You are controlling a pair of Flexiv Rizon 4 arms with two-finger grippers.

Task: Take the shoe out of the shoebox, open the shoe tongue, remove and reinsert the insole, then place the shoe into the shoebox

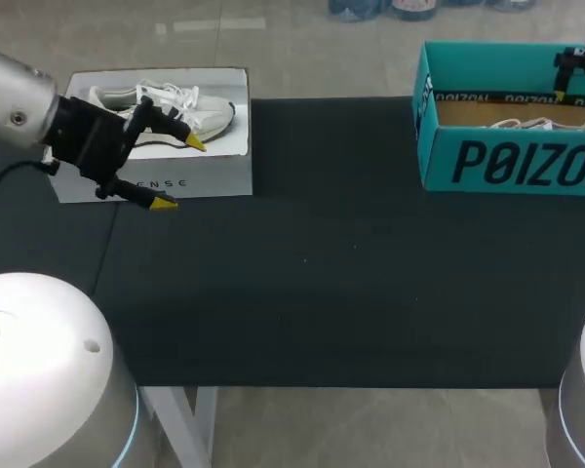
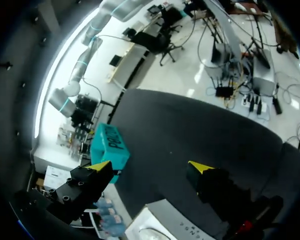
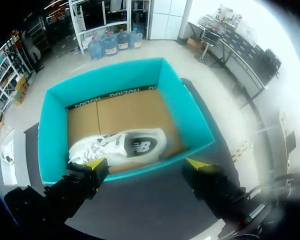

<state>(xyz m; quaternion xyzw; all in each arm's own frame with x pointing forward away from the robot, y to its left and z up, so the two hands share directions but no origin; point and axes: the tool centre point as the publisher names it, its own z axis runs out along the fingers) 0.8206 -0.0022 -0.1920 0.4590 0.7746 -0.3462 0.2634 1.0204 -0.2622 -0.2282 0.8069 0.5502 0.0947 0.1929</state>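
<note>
Currently, the right gripper [image 3: 147, 163] is spread above the shoebox [image 3: 187, 117]; it should be lowered astride the shoe's [image 3: 125, 147] midfoot, walls cleared. The left gripper [image 1: 179, 174] is likewise spread.

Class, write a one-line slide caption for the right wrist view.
Open right gripper hovers above a white shoe lying in the teal shoebox.

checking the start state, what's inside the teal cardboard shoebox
One white lace-up shoe stands upright on the brown floor of the teal cardboard shoebox. Anything beneath the shoe is covered.
</note>
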